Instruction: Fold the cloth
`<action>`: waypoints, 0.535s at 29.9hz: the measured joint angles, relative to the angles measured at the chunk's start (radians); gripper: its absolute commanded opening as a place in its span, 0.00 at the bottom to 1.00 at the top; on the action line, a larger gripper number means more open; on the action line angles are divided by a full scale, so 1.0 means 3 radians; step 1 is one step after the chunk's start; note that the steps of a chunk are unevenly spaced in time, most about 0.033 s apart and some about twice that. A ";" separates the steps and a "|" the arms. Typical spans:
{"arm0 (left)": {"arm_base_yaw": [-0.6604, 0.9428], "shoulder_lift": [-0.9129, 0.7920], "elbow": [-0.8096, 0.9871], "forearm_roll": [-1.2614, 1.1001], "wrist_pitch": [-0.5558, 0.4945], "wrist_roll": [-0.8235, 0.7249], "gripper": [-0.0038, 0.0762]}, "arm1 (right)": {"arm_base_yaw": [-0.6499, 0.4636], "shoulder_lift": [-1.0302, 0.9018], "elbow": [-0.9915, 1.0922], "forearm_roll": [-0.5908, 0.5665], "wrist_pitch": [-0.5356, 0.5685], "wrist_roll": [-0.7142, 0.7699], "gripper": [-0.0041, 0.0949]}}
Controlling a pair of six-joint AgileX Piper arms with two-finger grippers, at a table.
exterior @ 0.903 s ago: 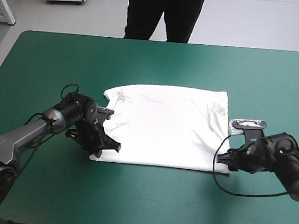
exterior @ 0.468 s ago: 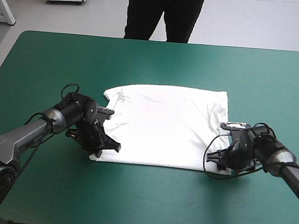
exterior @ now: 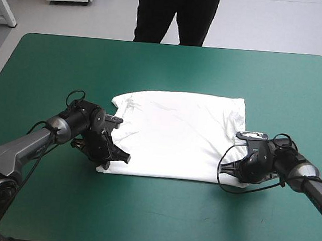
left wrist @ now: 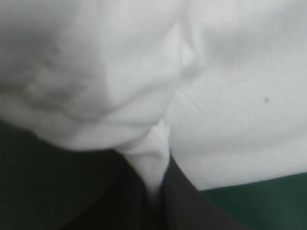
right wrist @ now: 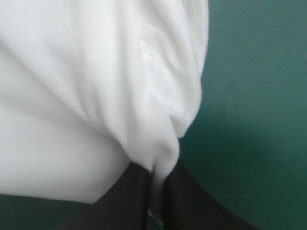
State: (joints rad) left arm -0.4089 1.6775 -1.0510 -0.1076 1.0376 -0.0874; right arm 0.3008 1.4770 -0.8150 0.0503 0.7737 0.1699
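The white T-shirt [exterior: 177,135] lies folded into a broad rectangle at the middle of the teal-green table [exterior: 167,63]. My left gripper [exterior: 110,160] is at its near left corner, shut on the T-shirt. From the left wrist, a pinch of white T-shirt [left wrist: 153,158] runs down between the black fingers [left wrist: 187,206]. My right gripper [exterior: 233,173] is at the near right corner, also shut on the T-shirt. Seen from the right wrist, gathered T-shirt cloth [right wrist: 160,158] is clamped between its black fingers [right wrist: 192,206].
Bare teal-green cover surrounds the T-shirt on all sides, with a wide strip toward the near edge [exterior: 156,223]. A person stands beyond the far edge, away from the tabletop.
My right arm moved left to the T-shirt's near right corner and its fingers shut on the cloth. The left gripper kept its hold and its place.
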 measured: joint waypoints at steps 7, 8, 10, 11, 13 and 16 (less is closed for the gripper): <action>0.0000 -0.0005 0.0000 -0.0011 -0.0006 0.0000 0.04 | -0.0007 -0.0028 -0.0017 0.0038 0.0030 0.0010 0.02; 0.0000 -0.0018 0.0003 -0.0015 -0.0006 0.0000 0.04 | -0.0007 -0.0036 -0.0040 0.0042 0.0053 0.0014 0.02; 0.0000 -0.0065 0.0017 -0.0015 -0.0032 0.0000 0.04 | -0.0007 -0.0045 -0.0108 0.0070 0.0162 0.0018 0.02; 0.0000 -0.0095 0.0025 -0.0015 -0.0054 0.0000 0.04 | -0.0007 -0.0045 -0.0151 0.0091 0.0238 0.0018 0.02; 0.0000 -0.0178 0.0065 -0.0018 -0.0117 0.0000 0.04 | -0.0004 -0.0079 -0.0287 0.0121 0.0457 0.0021 0.02; 0.0000 -0.0311 0.0117 -0.0041 -0.0257 0.0000 0.04 | -0.0001 -0.0161 -0.0548 0.0131 0.0744 0.0021 0.02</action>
State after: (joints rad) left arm -0.4089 1.5841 -1.0160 -0.1199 0.9604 -0.0874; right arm 0.3005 1.4285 -0.9793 0.0896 0.9970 0.1763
